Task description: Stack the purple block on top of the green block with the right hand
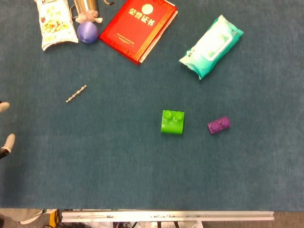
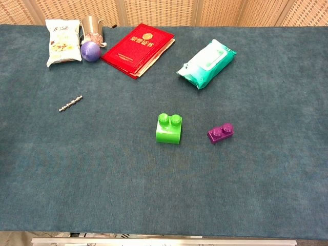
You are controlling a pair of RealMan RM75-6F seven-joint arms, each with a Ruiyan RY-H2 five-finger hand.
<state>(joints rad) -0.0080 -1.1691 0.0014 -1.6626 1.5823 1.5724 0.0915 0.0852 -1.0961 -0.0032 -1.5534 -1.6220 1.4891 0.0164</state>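
Observation:
The green block (image 1: 172,122) (image 2: 169,128) stands on the blue table cloth near the middle, studs up. To its right, a short gap away, lies the smaller purple block (image 1: 218,125) (image 2: 221,133), turned at a slight angle. Nothing touches either block. Only two pale fingertips (image 1: 7,143) of my left hand (image 1: 4,126) poke in at the left edge of the head view, spread apart with nothing between them. The chest view does not show that hand. My right hand appears in neither view.
At the back lie a red booklet (image 1: 138,27), a teal wipes pack (image 1: 211,46), a snack bag (image 1: 55,22), a purple ball (image 1: 88,32) and a metal cup (image 2: 91,24). A small metal chain (image 1: 76,93) lies at the left. The table's metal front edge (image 1: 166,216) runs below.

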